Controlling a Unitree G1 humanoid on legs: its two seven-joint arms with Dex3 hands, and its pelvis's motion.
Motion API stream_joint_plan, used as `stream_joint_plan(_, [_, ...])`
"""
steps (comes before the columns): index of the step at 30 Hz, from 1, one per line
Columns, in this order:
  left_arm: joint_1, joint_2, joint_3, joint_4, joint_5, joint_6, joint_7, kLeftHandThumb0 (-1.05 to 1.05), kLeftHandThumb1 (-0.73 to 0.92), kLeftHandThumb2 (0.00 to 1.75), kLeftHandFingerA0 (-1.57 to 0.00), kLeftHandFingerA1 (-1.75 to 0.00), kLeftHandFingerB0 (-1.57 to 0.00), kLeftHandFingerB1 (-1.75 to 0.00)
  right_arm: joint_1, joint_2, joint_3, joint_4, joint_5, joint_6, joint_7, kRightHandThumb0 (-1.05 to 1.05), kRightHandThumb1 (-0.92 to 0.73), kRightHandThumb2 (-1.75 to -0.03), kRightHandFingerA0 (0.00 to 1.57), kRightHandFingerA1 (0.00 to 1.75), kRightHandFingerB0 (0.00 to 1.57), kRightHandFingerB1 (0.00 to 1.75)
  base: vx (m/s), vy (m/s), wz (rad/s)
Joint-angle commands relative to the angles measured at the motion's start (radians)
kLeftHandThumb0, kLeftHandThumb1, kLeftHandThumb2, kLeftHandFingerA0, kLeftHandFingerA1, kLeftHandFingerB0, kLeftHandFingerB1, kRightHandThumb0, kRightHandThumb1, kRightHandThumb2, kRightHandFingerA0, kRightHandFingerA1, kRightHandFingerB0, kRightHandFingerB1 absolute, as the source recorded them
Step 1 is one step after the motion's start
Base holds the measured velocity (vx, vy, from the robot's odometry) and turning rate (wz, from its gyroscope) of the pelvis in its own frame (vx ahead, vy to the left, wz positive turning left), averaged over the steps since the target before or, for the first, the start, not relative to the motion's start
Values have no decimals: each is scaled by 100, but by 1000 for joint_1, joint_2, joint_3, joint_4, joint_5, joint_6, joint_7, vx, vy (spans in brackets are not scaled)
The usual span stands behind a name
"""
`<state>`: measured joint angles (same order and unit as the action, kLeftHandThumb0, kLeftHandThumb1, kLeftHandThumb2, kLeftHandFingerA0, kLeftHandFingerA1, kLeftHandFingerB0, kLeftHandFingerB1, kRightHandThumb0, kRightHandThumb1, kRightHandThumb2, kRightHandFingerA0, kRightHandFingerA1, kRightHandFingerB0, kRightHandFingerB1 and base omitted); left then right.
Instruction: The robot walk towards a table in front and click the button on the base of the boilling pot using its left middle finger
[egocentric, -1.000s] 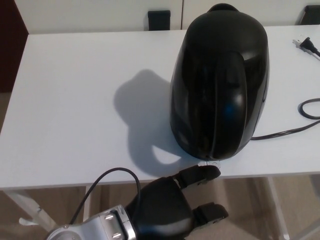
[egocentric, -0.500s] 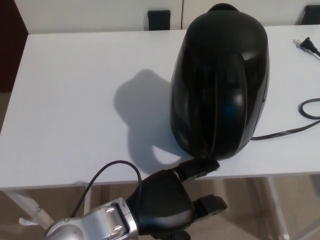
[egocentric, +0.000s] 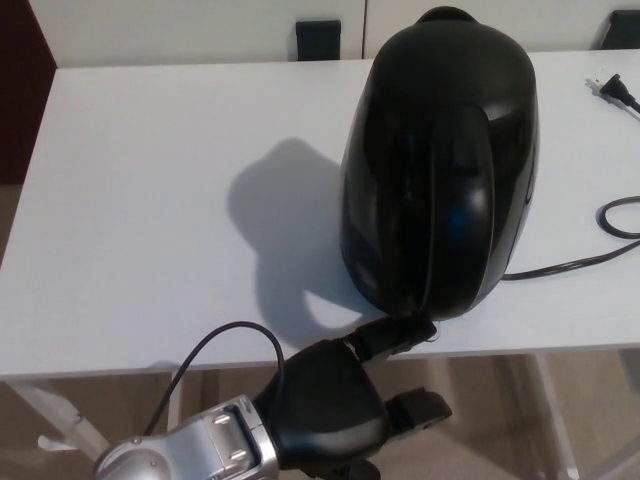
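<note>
A glossy black boiling pot (egocentric: 440, 160) stands on the white table (egocentric: 150, 200), its handle facing me. My left hand (egocentric: 335, 405) reaches in from below at the table's front edge, open, fingers apart. One finger (egocentric: 395, 335) stretches up to the foot of the pot and covers the spot at the base where the button sits; the button itself is hidden under it. A second finger (egocentric: 420, 410) hangs lower, off the table. My right hand is out of the picture.
The pot's black power cord (egocentric: 590, 260) runs right across the table, with its plug (egocentric: 610, 90) lying at the far right. A thin black cable (egocentric: 215, 350) loops over my left wrist. Small dark fittings show on the white panels behind the table.
My left hand has moved up and left; its upper finger now lies over the base tab that showed a second ago. Little differs from half a second ago.
</note>
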<state>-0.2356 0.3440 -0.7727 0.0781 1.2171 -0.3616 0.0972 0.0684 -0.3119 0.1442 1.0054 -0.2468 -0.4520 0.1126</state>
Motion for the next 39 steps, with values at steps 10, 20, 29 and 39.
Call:
stream_joint_plan(10, [26,-1,-38,38,39,42,31,-72,83,65,-29,-32,-23,-30,0,-22,12,-25,-20,19,-10,-44,-64,-60,68,42,55,38,0,0,0])
stream_joint_plan(20, [32,0,-63,68,47,64,41,-72,83,65,-29,-31,-23,-30,-9,-25,21,-28,-36,30,-17,-47,-64,-60,66,41,56,38,0,0,0])
stream_joint_plan(29, [38,9,-62,23,42,66,39,-72,81,66,-28,-30,-21,-29,0,-28,22,-39,-34,31,-13,-48,-64,-60,64,41,55,38,0,0,0])
stream_joint_plan(39, [129,58,-61,-146,15,28,51,-72,82,64,-26,-32,-22,-30,-5,-31,31,-7,-34,26,3,-62,-71,-63,74,43,53,37,0,0,0])
